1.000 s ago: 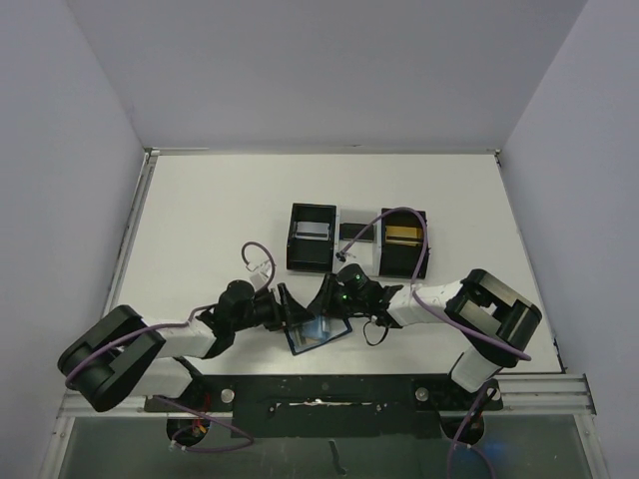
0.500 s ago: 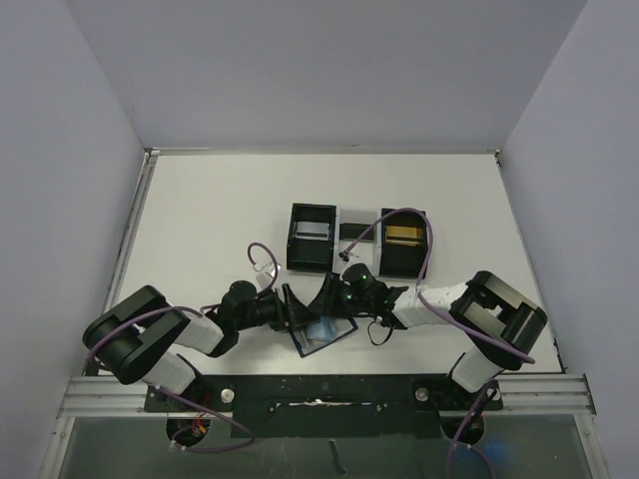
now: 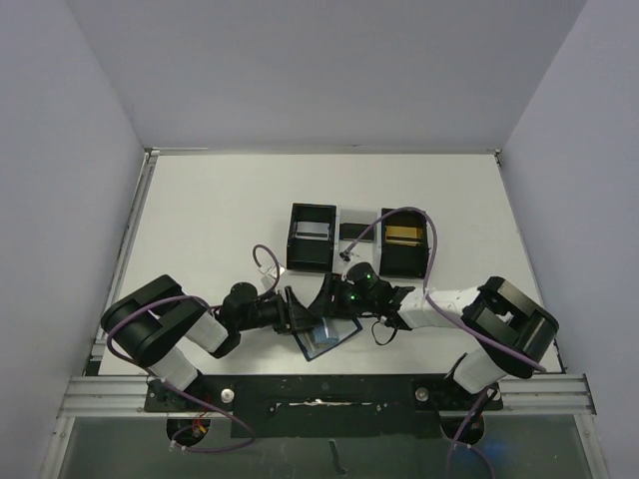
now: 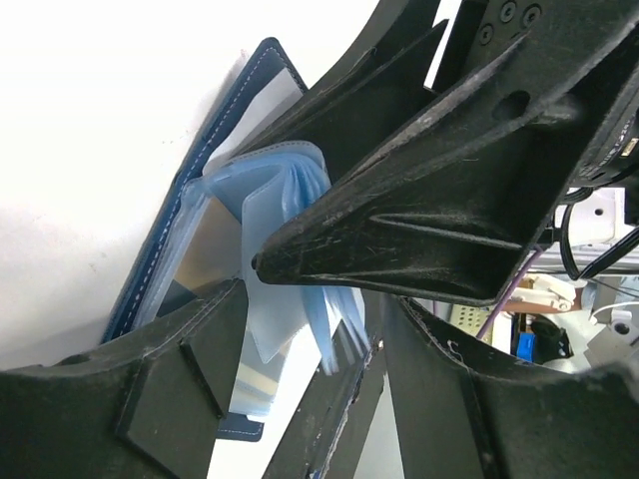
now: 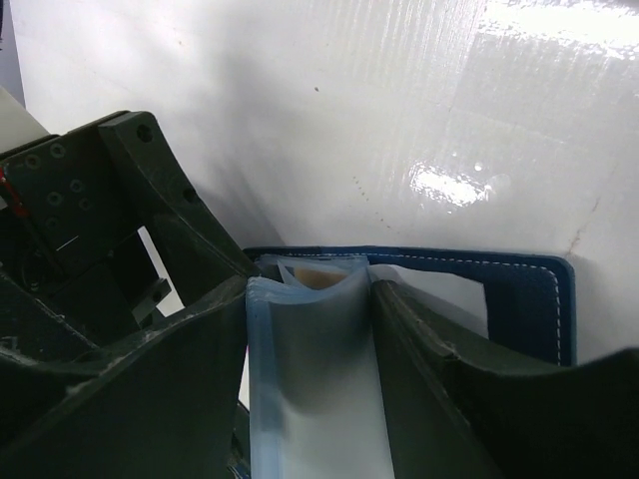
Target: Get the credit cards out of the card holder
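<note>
Card holder (image 3: 325, 338) lying open on the table (image 3: 200, 220) near its front edge, its clear sleeves (image 5: 315, 384) fanned upward. Right tool (image 3: 323, 305) straddles the sleeve bundle, jaws parted; whether it grips cannot be told. Left tool (image 3: 297, 317) stands wide at the holder's left edge.

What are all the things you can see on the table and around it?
table: one, white, under everything
black boxes: two, far middle, joined by a white tray
silver-grey card: one seen, left box
gold card: one seen, right box
dark card: one seen, on the tray
card holder: one, dark blue, open, near edge
clear sleeves: a bunch, pale blue, inside the card holder
cables: purple, along both arms
left gripper: black, jaws apart at the card holder
right gripper: black, jaws apart around the sleeves
</note>
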`<control>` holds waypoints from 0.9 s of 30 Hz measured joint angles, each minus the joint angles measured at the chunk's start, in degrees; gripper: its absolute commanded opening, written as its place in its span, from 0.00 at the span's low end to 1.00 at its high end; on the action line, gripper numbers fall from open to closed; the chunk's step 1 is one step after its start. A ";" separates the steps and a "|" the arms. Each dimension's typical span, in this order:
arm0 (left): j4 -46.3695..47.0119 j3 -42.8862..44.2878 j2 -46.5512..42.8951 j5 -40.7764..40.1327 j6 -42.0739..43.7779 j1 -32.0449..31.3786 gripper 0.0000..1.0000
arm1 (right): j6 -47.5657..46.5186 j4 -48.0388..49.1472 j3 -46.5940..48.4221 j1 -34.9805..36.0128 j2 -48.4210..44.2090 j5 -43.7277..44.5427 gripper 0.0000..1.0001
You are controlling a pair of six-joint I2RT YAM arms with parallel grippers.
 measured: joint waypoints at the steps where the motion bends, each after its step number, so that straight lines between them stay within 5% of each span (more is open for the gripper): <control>1: -0.24 0.20 -0.02 0.17 0.13 -0.07 0.54 | -0.11 -0.50 0.00 -0.02 -0.42 0.00 0.53; 16: -9.05 7.98 -1.07 0.92 3.85 -3.23 0.53 | -2.84 -11.37 0.00 -2.23 -10.78 3.82 0.57; 27: -9.01 15.26 5.73 1.14 3.89 -6.60 0.51 | -2.80 -23.41 0.00 -3.43 -17.20 11.61 0.46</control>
